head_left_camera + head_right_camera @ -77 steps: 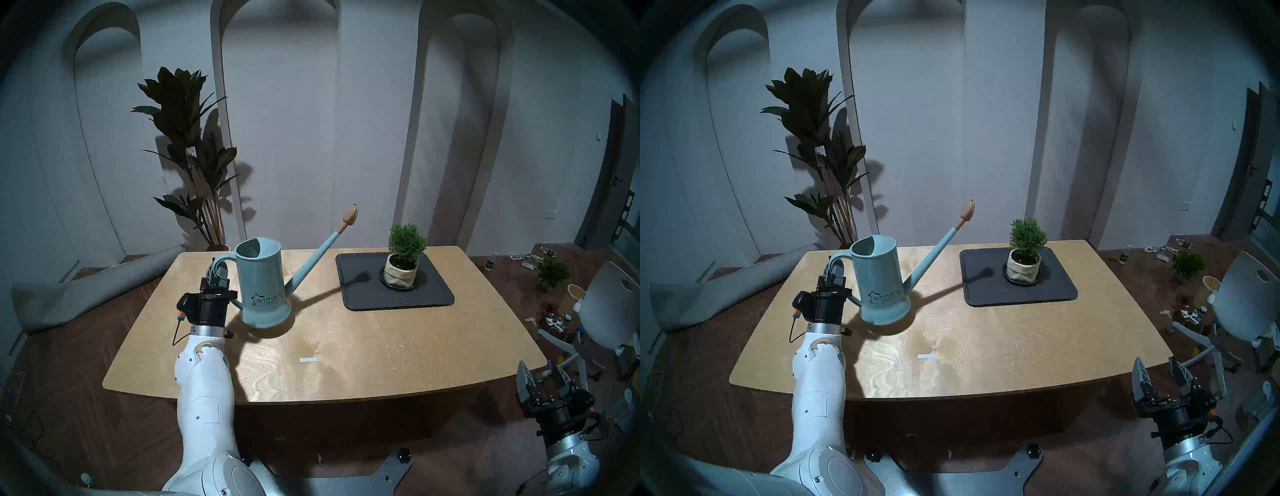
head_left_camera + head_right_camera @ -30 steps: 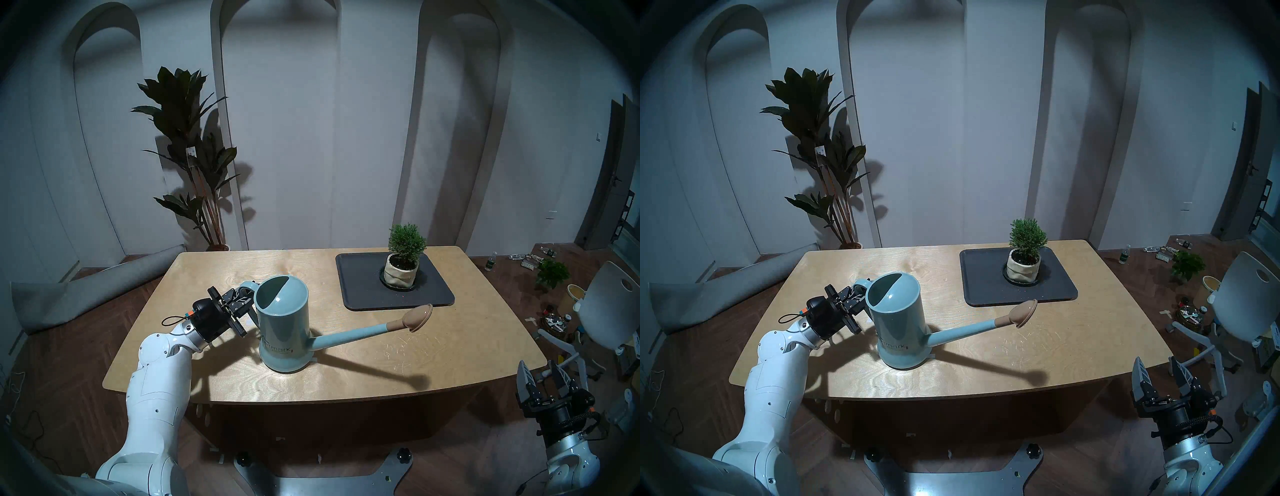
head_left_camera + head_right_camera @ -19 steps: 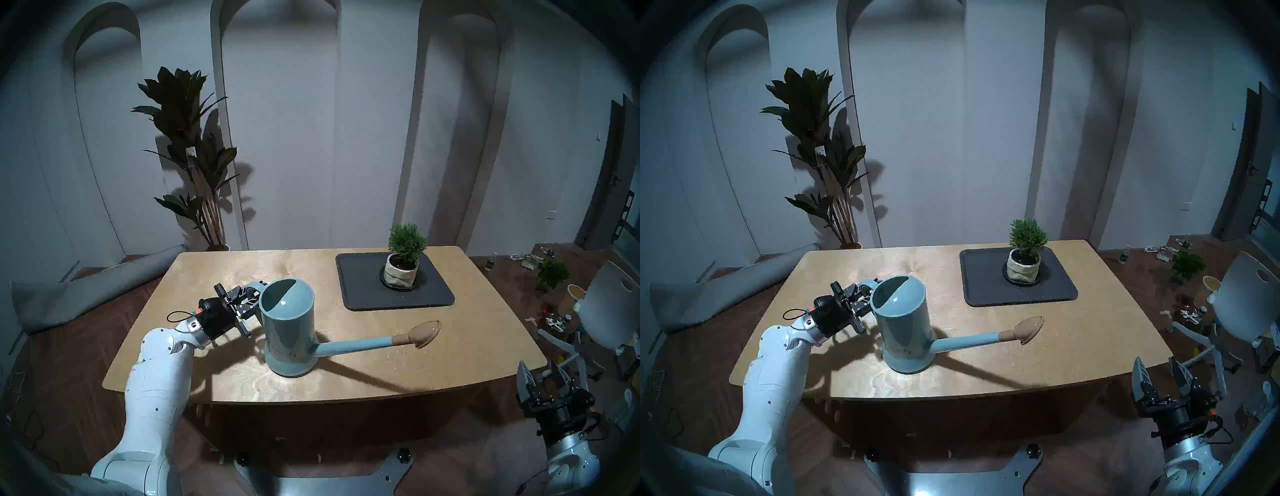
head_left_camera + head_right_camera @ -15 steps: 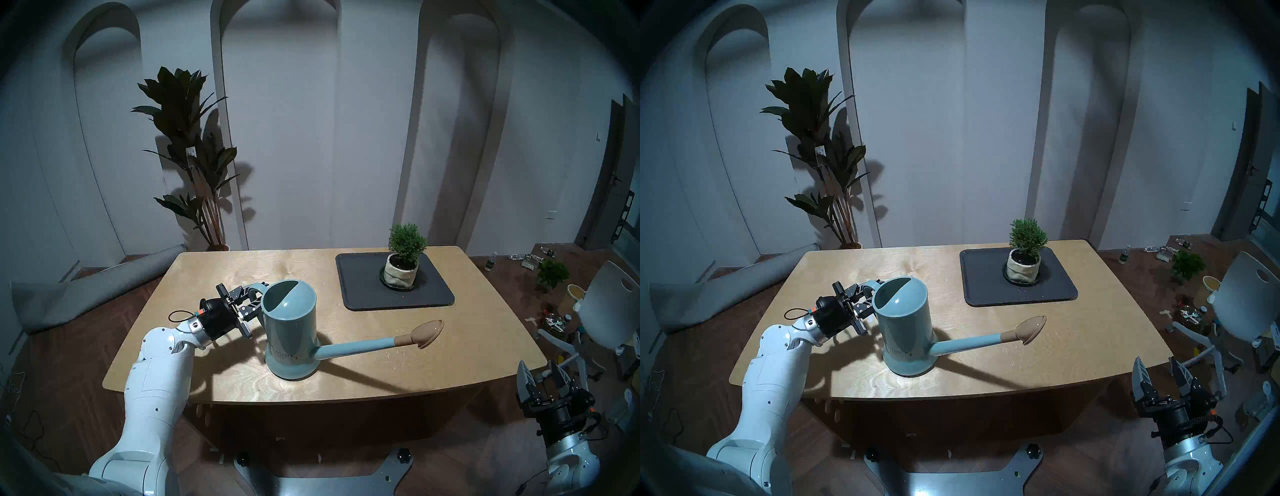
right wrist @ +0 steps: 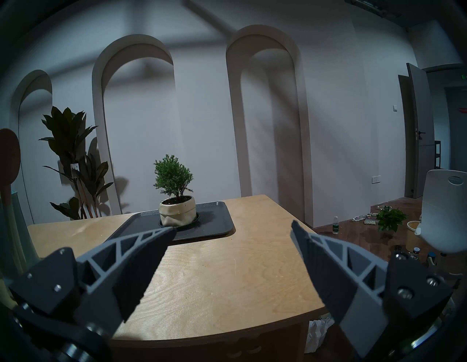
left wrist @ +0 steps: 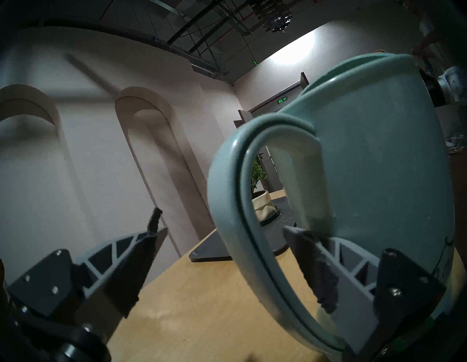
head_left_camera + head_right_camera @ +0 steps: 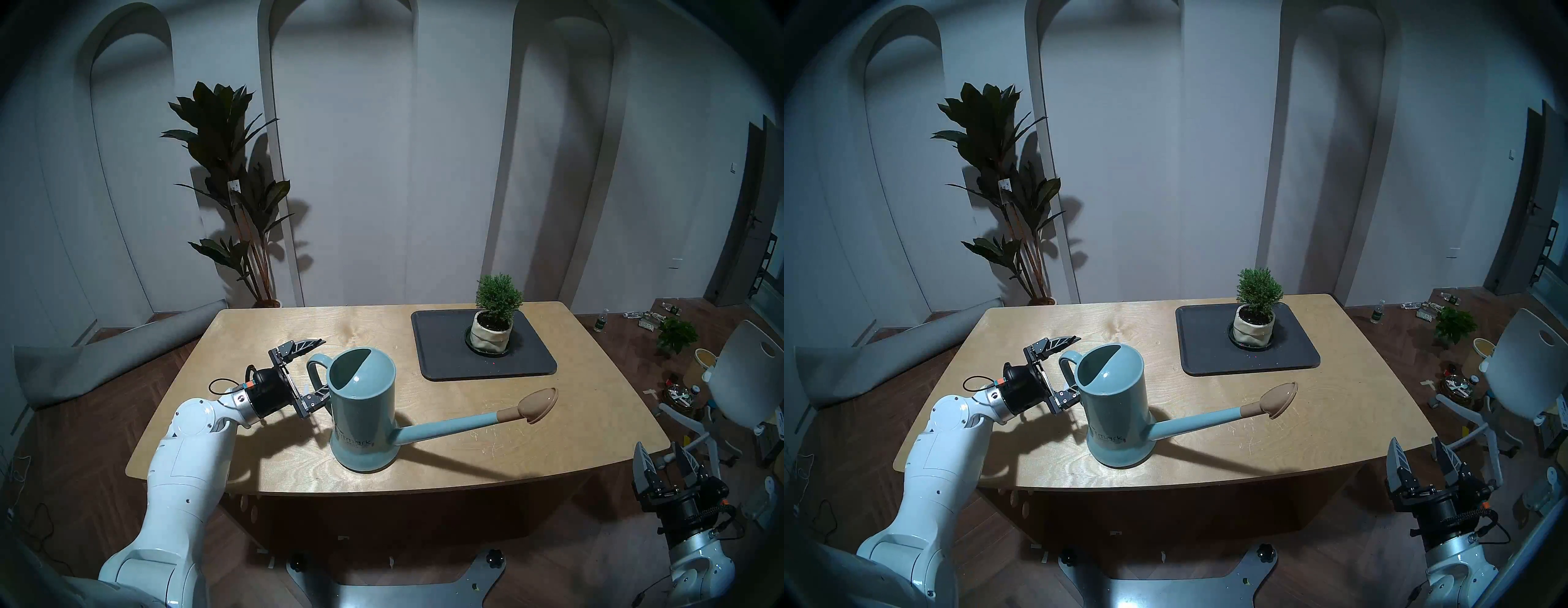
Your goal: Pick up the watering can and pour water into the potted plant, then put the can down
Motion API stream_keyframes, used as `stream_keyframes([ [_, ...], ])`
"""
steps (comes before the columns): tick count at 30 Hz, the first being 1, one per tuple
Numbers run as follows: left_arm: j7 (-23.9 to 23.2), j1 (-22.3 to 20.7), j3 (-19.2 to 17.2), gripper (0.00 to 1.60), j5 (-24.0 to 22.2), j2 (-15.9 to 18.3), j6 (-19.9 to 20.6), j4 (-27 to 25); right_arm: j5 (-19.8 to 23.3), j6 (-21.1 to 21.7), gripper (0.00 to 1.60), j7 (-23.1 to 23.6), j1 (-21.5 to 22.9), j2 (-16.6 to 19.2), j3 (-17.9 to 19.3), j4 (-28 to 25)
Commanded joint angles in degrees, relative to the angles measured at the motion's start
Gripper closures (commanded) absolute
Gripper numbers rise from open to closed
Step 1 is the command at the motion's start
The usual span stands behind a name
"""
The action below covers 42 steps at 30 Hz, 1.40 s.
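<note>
The watering can [image 7: 364, 409] stands upright on the desk [image 7: 551, 424], well apart from the potted plant [image 7: 492, 316] on its tray, with the left end effector [image 7: 316, 367] spread wide, straddling the handle untouching, leaving only withdrawal.

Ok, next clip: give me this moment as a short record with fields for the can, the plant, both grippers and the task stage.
watering can: upright on the table, spout toward the robot's right
potted plant: on the dark tray, far right of the table
left gripper: open, jaws either side of the can's handle, not gripping it
right gripper: open, off the table's right edge, empty
task stage: can set down and released
</note>
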Motion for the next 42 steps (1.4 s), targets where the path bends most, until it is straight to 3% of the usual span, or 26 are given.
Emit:
stream_keyframes([
  [1,-3.4,-1.4,1.4,0.0,0.2,2.7,0.5,-0.7,0.1,0.1,0.0,0.0,0.1,0.0,0.0,-1.2],
  [16,-2.0,-5.0,2.2,0.06,-0.3,6.7,0.2,1.5,-0.1,0.1,0.0,0.3,0.3,-0.2,0.1,-1.2],
  [24,-4.1,-4.4,2.2,0.06,-0.3,10.7,4.3,0.4,-0.1,0.2,0.0,0.4,0.4,-0.2,0.2,-1.1],
  [28,-2.9,-5.5,2.7,0.18,1.2,9.7,4.3,1.4,-0.2,0.2,0.0,0.4,0.4,-0.3,0.3,-1.2],
  [42,6.7,-14.7,5.8,0.26,11.6,6.9,4.0,11.1,-0.3,0.2,0.0,0.7,0.7,-0.4,0.4,-1.0],
])
